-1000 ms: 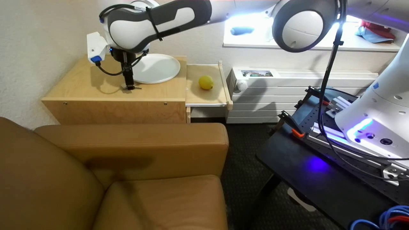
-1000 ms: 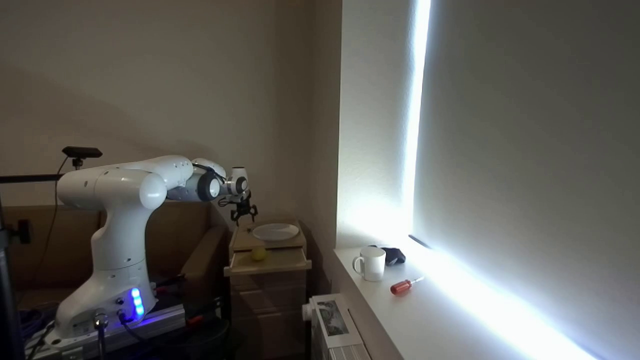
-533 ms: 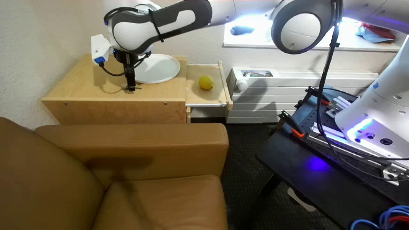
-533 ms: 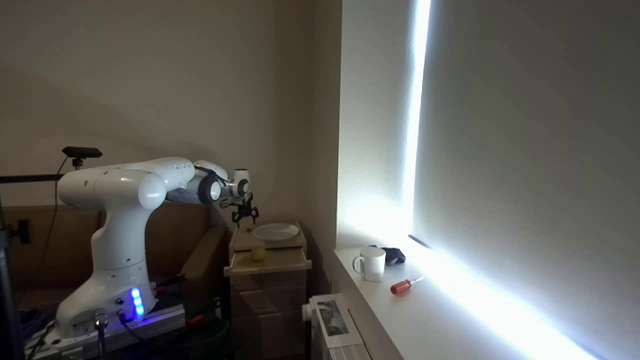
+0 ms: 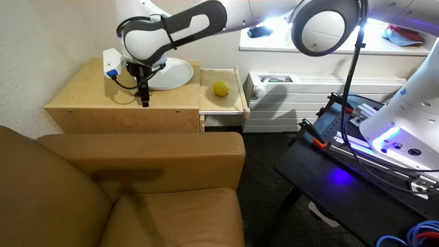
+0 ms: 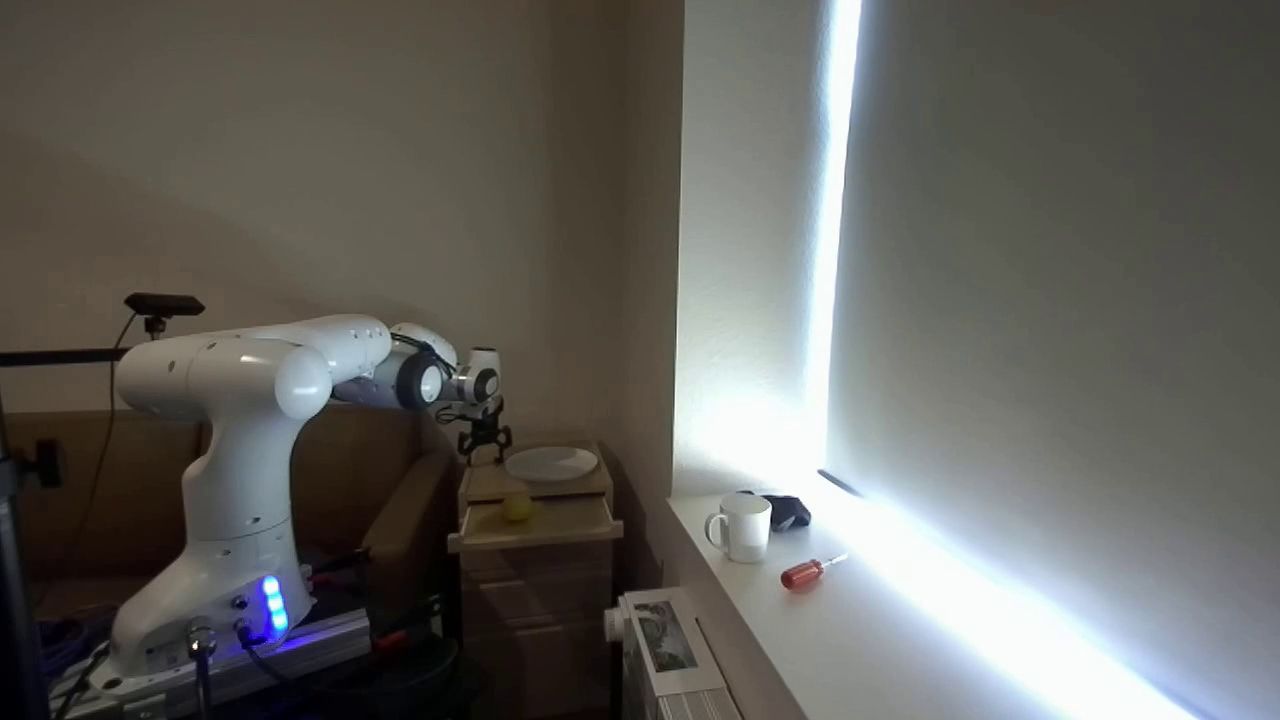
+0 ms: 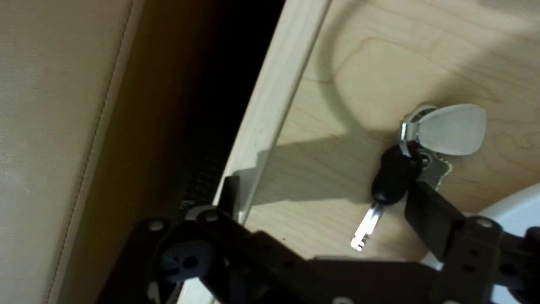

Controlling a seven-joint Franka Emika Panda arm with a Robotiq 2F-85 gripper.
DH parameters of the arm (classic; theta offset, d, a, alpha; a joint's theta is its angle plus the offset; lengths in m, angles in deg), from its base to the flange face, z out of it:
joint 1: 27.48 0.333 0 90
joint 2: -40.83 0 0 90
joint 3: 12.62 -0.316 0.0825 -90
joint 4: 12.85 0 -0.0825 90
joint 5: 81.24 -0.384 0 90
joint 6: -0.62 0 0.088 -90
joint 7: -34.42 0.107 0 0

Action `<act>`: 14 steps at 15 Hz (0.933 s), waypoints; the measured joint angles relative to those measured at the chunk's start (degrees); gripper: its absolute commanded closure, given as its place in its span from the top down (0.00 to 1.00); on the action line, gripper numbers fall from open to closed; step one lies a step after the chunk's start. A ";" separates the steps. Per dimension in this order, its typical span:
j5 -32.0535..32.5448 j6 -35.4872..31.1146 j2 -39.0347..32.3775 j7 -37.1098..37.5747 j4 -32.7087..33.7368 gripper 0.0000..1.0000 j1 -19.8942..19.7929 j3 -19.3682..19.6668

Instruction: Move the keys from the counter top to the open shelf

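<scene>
Nearest me is the couch [image 5: 144,145], and just past it runs the long edge of the counter top [image 5: 85,92]. The gripper [image 7: 322,188] hangs close to that edge, its fingers spread well apart and pinching nothing; in the wrist view one finger shows across the couch-side edge and the other right up against the keys [image 7: 394,175], touching or merely above them I cannot tell. The keys lie on the counter top, a little in from that edge. To me this is lining up for the grab, with nothing lifted yet. The next move, I'd say, is a small slide inward, away from the couch, so the fingers straddle the keys, then down low and a squeeze. Farther back, the white plate [image 5: 171,73] sits toward the far corner and may leave little room to overshoot. Past the next edge is the open drawer [image 5: 242,91], a yellow ball [image 5: 221,88] inside, probably the shelf meant.
</scene>
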 measured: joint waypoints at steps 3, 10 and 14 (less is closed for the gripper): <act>-0.15 -0.46 0.01 -0.14 0.00 1.00 0.47 0.33; 0.34 -2.47 0.03 2.42 -0.38 1.00 1.27 1.99; 1.08 -4.56 0.03 6.37 -0.40 1.00 1.92 3.95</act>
